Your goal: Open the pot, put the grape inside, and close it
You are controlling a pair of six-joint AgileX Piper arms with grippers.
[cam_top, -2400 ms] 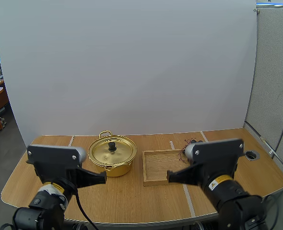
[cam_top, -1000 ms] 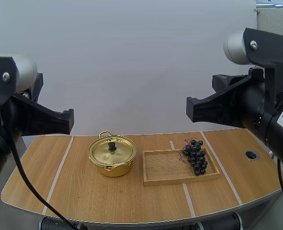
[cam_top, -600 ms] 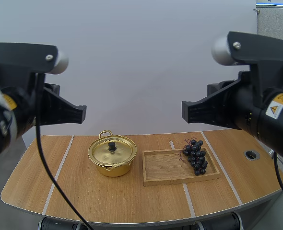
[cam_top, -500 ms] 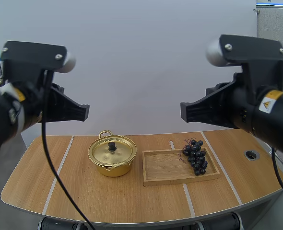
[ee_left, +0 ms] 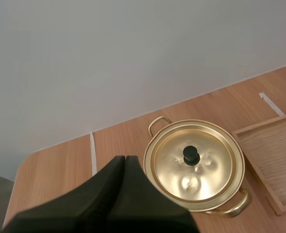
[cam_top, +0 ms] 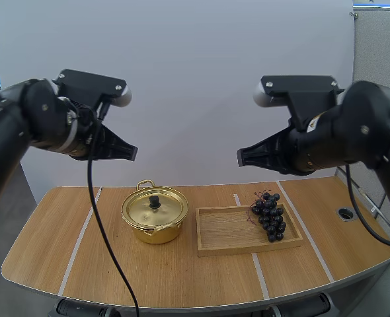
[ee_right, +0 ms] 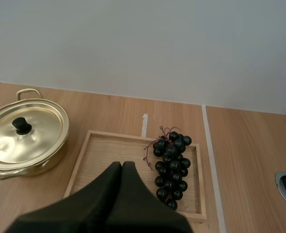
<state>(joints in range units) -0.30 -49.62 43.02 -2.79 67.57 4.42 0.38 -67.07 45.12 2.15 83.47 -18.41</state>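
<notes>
A golden pot (cam_top: 155,214) stands left of the table's middle, its lid with a black knob (cam_top: 155,201) on it. The pot (ee_left: 194,167) lies just beyond my left gripper (ee_left: 125,159), which is shut on nothing. A bunch of dark grapes (cam_top: 268,214) rests on the right end of the wooden tray (cam_top: 227,232). The grapes (ee_right: 172,167) lie just past my right gripper (ee_right: 122,165), shut and holding nothing. In the high view both grippers hang high above the table, the left gripper (cam_top: 133,154) over the pot's side, the right gripper (cam_top: 241,157) over the tray.
A round metal-rimmed hole (cam_top: 346,214) sits in the tabletop at the far right. Pale strips (cam_top: 79,241) run across the wood front to back. The pot (ee_right: 24,135) stands beside the tray (ee_right: 109,158).
Both arms have risen from near the table's front edge and swung forward and inward. The pot, tray and grapes have not moved.
</notes>
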